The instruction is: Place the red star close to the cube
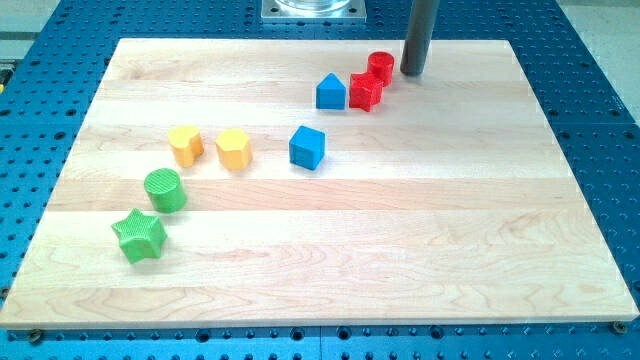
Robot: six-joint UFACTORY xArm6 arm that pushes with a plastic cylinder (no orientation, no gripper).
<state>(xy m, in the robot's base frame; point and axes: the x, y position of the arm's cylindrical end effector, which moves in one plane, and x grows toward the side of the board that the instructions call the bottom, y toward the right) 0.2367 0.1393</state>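
Observation:
The red star [366, 92] lies near the view's top, just right of a blue house-shaped block [331, 92] and just below-left of a red cylinder [380, 67]. The blue cube [307, 147] sits lower, below-left of the star with a gap between them. My tip [412, 73] stands at the view's top, to the right of the red cylinder and up-right of the red star, touching neither.
A yellow cylinder-like block [185, 145] and a yellow hexagon [233, 149] sit left of the blue cube. A green cylinder [164, 189] and a green star [138, 236] lie at the lower left. The wooden board [400, 260] rests on a blue perforated table.

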